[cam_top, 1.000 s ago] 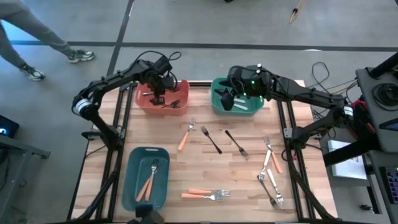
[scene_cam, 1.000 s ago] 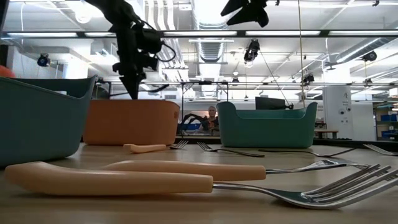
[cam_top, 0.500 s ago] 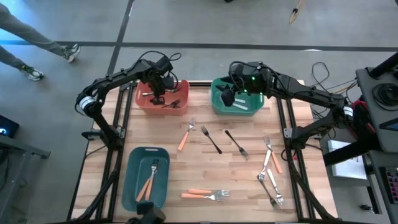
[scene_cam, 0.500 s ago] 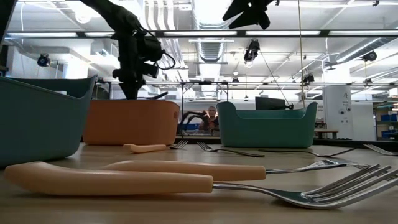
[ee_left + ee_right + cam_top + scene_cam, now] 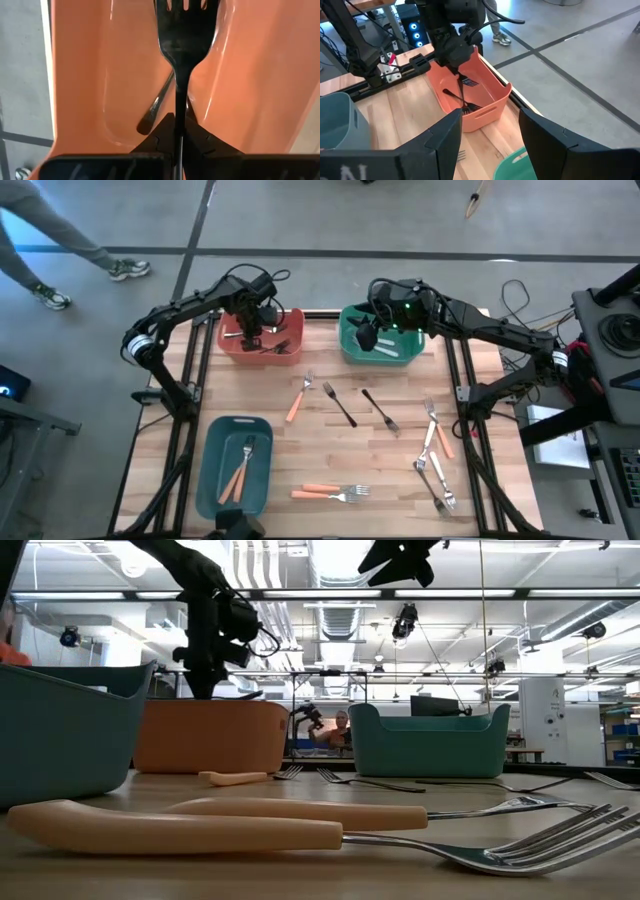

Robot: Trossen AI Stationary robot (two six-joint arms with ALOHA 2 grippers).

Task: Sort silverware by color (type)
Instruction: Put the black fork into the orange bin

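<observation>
Fork held over the orange bin

Worktop (image 5: 330, 450) of pale wood holds three bins. Blue bin (image 5: 235, 468) has two orange-handled forks (image 5: 238, 473) inside. Orange bin (image 5: 262, 340) sits beside the green bin (image 5: 378, 340). Left gripper (image 5: 252, 333) is down in the orange bin, its jaws clamped on a black fork (image 5: 183, 45). Right gripper (image 5: 368, 335) is over the green bin, jaws partly open. More forks (image 5: 432, 465) lie loose on the worktop.
</observation>
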